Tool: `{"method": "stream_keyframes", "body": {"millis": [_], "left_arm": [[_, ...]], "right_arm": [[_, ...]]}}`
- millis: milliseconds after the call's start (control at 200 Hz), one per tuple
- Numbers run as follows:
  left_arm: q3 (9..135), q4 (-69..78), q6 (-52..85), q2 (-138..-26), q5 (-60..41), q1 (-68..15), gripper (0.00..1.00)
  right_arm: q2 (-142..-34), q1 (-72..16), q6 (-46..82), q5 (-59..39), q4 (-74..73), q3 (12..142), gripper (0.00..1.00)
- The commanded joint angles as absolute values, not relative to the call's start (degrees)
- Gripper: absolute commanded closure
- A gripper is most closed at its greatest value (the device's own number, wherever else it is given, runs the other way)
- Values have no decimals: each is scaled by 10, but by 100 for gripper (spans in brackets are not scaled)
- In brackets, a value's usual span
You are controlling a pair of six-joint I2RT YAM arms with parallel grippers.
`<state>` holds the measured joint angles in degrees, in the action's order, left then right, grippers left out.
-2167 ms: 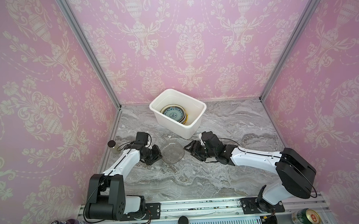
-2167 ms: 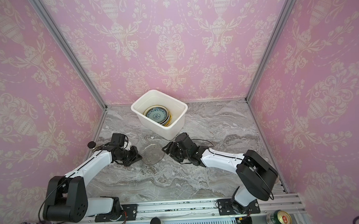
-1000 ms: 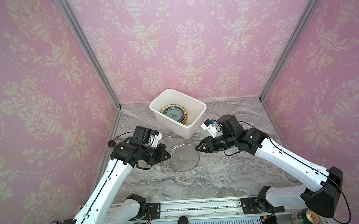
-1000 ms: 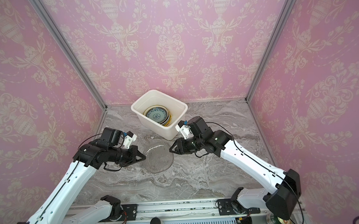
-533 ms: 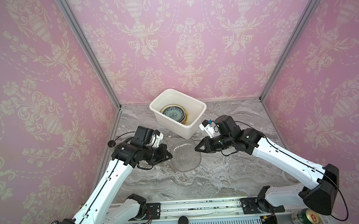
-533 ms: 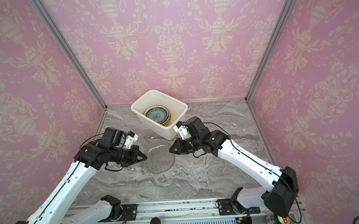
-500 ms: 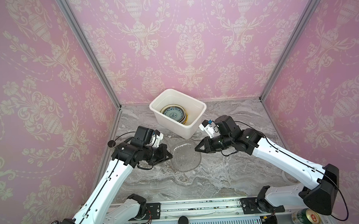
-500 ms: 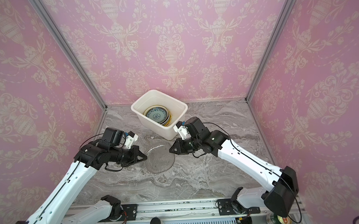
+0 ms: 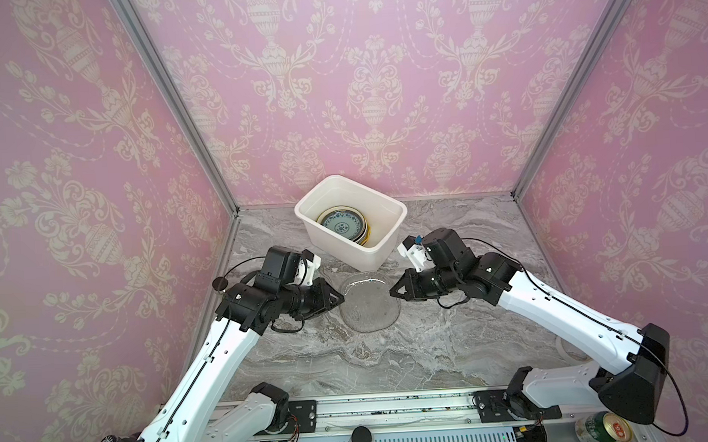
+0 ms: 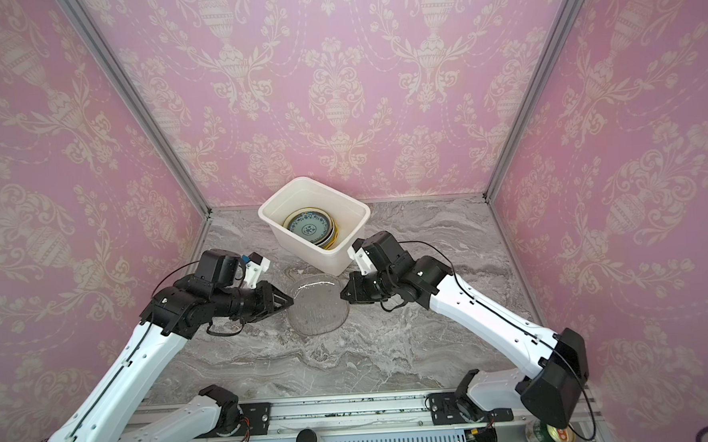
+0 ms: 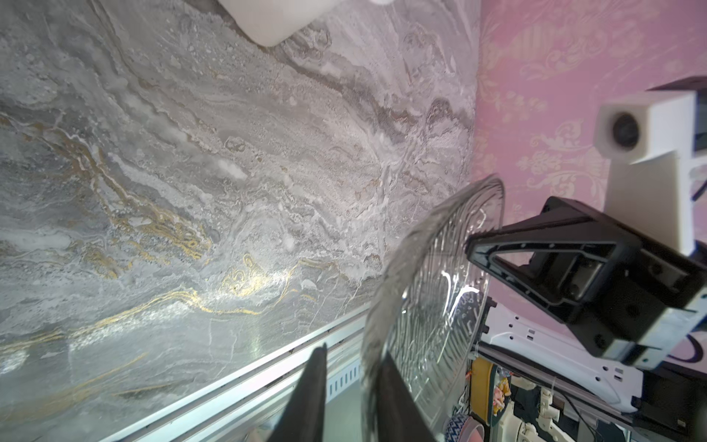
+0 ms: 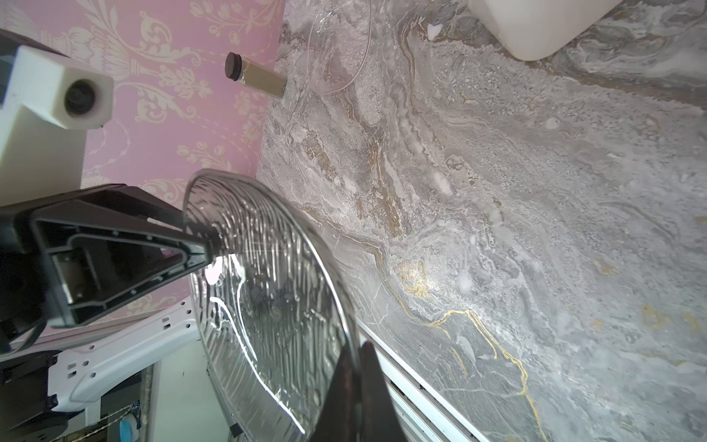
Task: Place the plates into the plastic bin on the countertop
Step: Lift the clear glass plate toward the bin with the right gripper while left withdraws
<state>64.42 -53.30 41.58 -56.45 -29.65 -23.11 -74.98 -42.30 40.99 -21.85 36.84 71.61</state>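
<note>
**Gripping the glass plate by its right rim, above the middle of the bench**

Along the near edge of the bench (image 9: 392, 353) runs a ribbed aluminium rail (image 9: 395, 407) that carries both arm bases. A drinks can (image 9: 600, 427) stands at its right end. Both arms reach from the rail toward the middle of the bench, and their grippers meet from opposite sides at a clear glass plate (image 9: 369, 302) (image 10: 316, 307). The plate hangs face up above the marbled surface, just on the near side of the plastic bin (image 9: 332, 244).

The right gripper (image 9: 391, 290) is clamped on the plate's right rim. In the right wrist view its fingers (image 12: 373, 398) press together, with the edge of the plate nipped between them. The left gripper (image 9: 342, 301) sits at the opposite rim. In the left wrist view its fingers (image 11: 311, 394) stand narrowly apart with the rim running between them. The rim lies close to one finger, and a clear gap shows on the other side, so this gripper is not pinching the plate.

A small dark-capped jar (image 12: 260, 78) stands at the left edge of the bench, a little beyond the left gripper.

Farther back, near the far edge, the bin stands on the bench at an angle, with one corner pointing toward the held plate. In both top views a stack of plates lies inside it. A blue patterned plate (image 9: 342, 227) (image 10: 309, 229) is on top, and a yellow-rimmed plate (image 9: 367, 234) shows beneath it. The rest of the stack is hidden.
</note>
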Motion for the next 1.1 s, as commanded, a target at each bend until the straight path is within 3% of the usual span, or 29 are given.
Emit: {"method": "stream_keyframes", "body": {"millis": [0, 125, 285, 450, 741, 926, 1096], "left_arm": [[628, -468, 461, -521, -248, -232, 51], [605, -403, 473, -461, -179, -232, 24], [593, -345, 445, -390, -48, -232, 1], [624, -325, 374, -372, 35, -231, 1], [703, -392, 231, -401, 61, -231, 1], [702, -423, 221, -398, 85, -231, 1], [682, -432, 235, -391, 106, -231, 1]], "right_arm": [[-746, -421, 436, -195, 384, 762, 97], [-767, -406, 463, -173, 409, 809, 96], [-819, -385, 497, -162, 425, 903, 94], [-886, -370, 533, -156, 422, 1001, 94], [-1004, -329, 650, -133, 355, 1092, 94], [-1087, -304, 736, -137, 265, 1102, 94], [-1188, -297, 749, -137, 246, 1188, 95]]}}
